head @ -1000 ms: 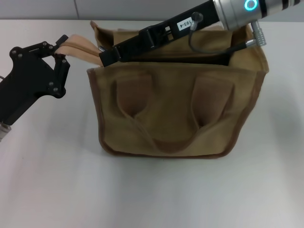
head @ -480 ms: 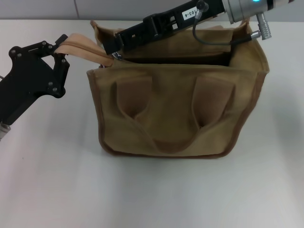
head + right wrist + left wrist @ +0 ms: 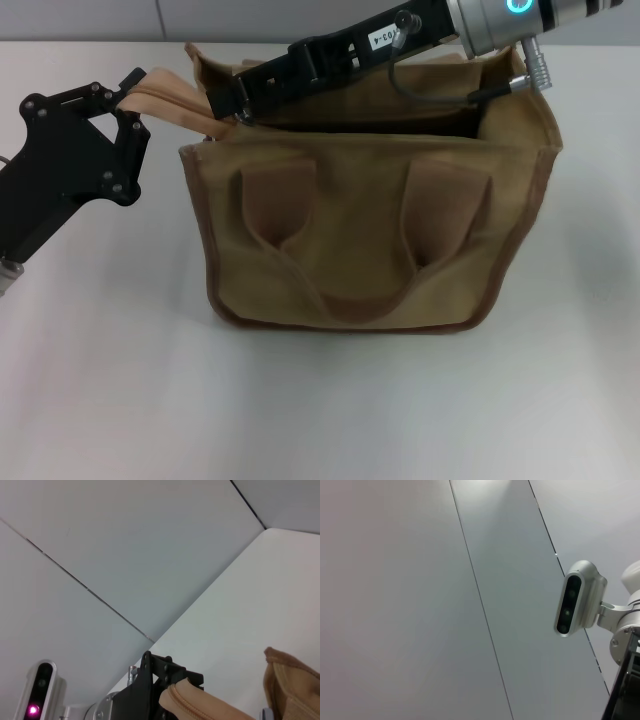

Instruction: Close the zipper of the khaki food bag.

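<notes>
The white desk [image 3: 100, 400] carried the khaki food bag [image 3: 370, 235], which stood upright near the middle with its broad side and two flat handle straps [image 3: 350, 240] facing the robot. Its long axis ran left to right across the head view, and its mouth gaped open along the top, dark inside.

The right arm [image 3: 500, 15] came in from the upper right, stretched low and nearly level over the open mouth, sloping slightly down toward the bag's left end. A small white label on its black forearm read something like "03-4"; the rest was too small to make out. The right gripper [image 3: 228, 100] sat at the bag's top left corner, where the zipper [image 3: 185, 105] began; whether its jaws were closed on the small metal pull could not be told.

The zipper's loose khaki end stuck out past the bag's left edge, angled up and to the left. The left gripper [image 3: 128, 90], on a black arm rising from the lower left, had its jaws pinched narrow on that end of the zipper, holding it out from the bag. In the right wrist view the same tan strip [image 3: 200, 702] lay clamped against the black jaws.
</notes>
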You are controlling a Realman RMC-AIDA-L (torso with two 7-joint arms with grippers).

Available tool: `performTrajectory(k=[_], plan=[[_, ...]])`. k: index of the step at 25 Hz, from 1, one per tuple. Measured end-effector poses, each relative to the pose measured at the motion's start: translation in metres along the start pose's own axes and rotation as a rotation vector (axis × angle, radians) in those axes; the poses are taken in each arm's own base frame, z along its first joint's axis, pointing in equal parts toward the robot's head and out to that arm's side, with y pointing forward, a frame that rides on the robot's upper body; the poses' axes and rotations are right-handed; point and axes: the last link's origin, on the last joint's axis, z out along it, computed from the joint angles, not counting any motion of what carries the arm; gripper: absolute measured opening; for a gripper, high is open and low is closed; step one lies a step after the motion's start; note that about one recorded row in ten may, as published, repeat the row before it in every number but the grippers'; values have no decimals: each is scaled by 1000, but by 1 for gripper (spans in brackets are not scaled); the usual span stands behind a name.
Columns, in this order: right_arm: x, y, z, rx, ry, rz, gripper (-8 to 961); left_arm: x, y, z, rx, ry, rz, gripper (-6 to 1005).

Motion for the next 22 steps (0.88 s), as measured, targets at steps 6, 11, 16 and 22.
performTrajectory(k=[6, 11, 16, 22], plan=[[3, -1, 3, -16, -1, 30, 789, 1, 0, 1, -5, 9, 1, 28], [4, 1, 2, -42, -20, 56, 789, 2, 0, 3, -8, 16, 3, 28], [6, -4, 1, -40, -44, 82, 789, 3, 0, 4, -12, 22, 3, 28], [10, -6, 3, -45, -45, 100, 789, 4, 0, 5, -17, 32, 4, 28]])
